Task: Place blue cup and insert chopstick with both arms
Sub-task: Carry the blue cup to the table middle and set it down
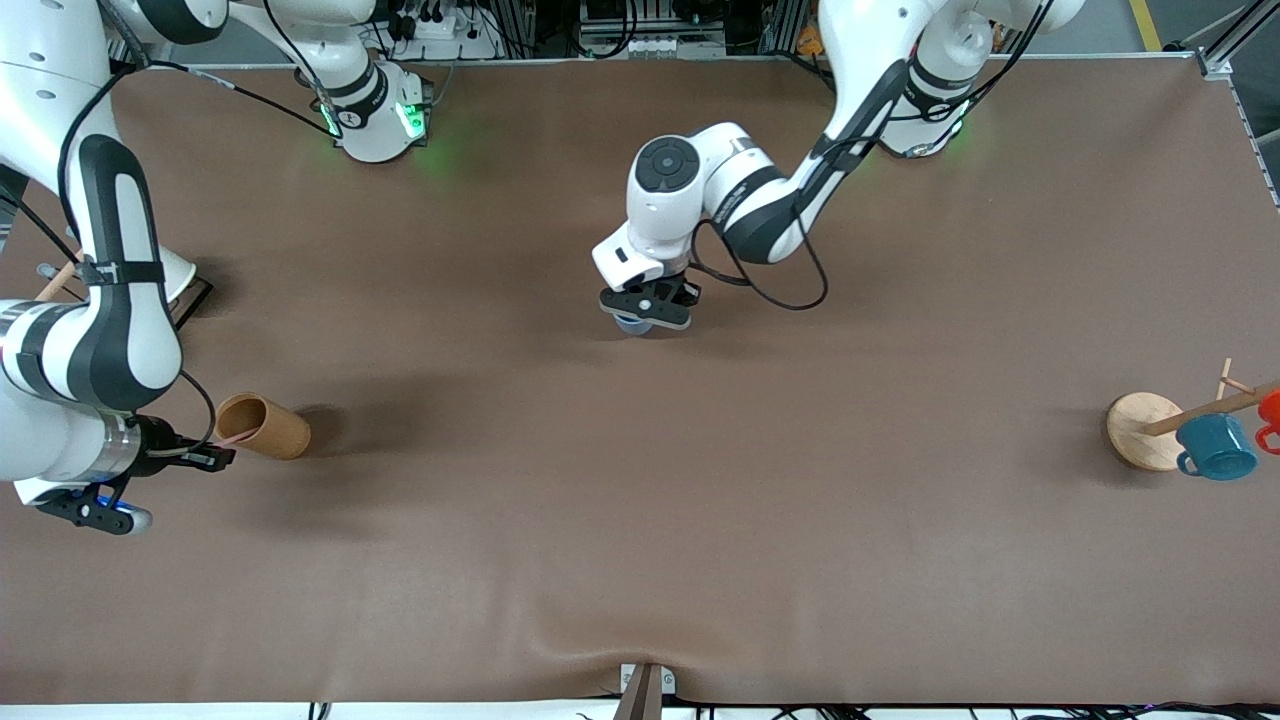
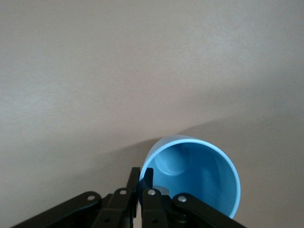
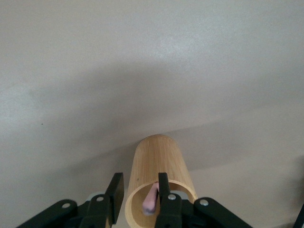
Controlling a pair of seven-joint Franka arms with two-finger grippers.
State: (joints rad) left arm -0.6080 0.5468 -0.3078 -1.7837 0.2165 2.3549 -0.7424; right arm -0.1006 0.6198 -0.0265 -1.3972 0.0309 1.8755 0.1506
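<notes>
The blue cup (image 2: pixel 190 176) is a light-blue tumbler with its mouth toward the left wrist camera. My left gripper (image 2: pixel 142 181) is shut on its rim, one finger inside and one outside. In the front view this gripper (image 1: pixel 646 308) is over the middle of the table, with the cup (image 1: pixel 630 323) just below it. The pale-pink chopstick (image 3: pixel 151 202) stands inside a brown tube (image 3: pixel 159 164) that stands upright. My right gripper (image 3: pixel 139 190) is open above the tube's mouth, one finger on each side of the chopstick's upper end. Both show in the front view, the tube (image 1: pixel 264 426) and the gripper (image 1: pixel 205 458).
A wooden rack on a round base (image 1: pixel 1140 432) stands at the left arm's end with a teal mug (image 1: pixel 1216 447) and a red mug (image 1: pixel 1270 410). Another rack with a white cup (image 1: pixel 180 272) stands at the right arm's end. The brown mat (image 1: pixel 640 520) covers the table.
</notes>
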